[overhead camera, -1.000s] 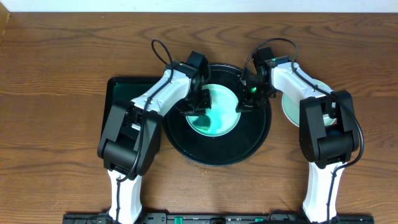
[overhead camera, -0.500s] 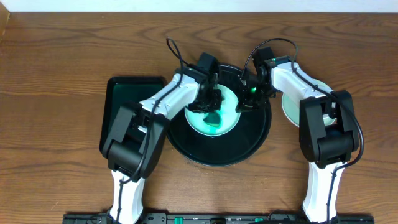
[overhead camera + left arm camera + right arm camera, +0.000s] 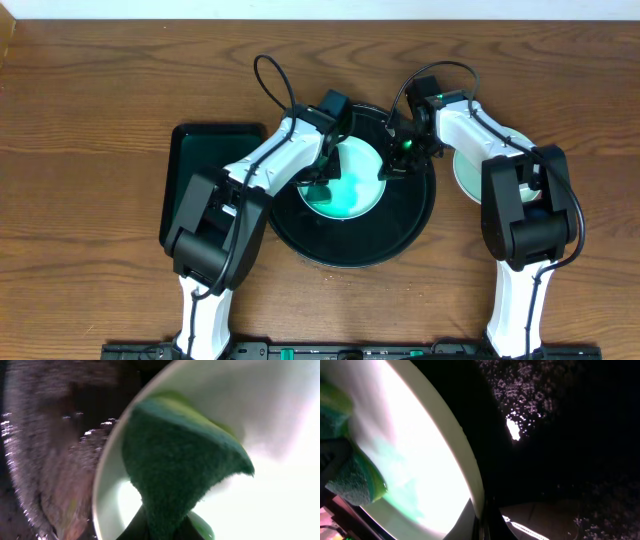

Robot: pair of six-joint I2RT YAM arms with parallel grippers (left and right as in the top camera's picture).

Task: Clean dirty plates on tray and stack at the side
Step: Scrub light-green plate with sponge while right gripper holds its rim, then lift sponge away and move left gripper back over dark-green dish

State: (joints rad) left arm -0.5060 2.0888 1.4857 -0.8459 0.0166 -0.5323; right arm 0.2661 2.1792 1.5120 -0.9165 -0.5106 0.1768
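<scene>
Pale mint-green, the plate (image 3: 362, 188) lies inside the round black tray (image 3: 350, 247) at the middle of the wooden table (image 3: 100, 100), a little toward the tray's far side. A teal smear (image 3: 335, 203) covers its near-left part. The left gripper (image 3: 325, 172) hangs over the plate's left half, its fingers clamped on a dark green sponge (image 3: 175, 460). In the left wrist view the sponge fills the middle of the frame and presses on the plate just inside the rim. The fingers themselves are nearly all cut off at the bottom edge, and the plate beyond is washed out to white. The right gripper (image 3: 398, 160) sits at the plate's right rim. In the right wrist view the rim runs down to the bottom edge and passes between the fingertips, which are closed on it, though only slivers of them show. The tray beside it is almost black with a few glints. A second plate (image 3: 468, 176) rests on the table just right of the tray, largely hidden under the right arm, so its centre cannot be judged. A rectangular black tray (image 3: 190, 165) lies to the left, its right part covered by the left arm.
</scene>
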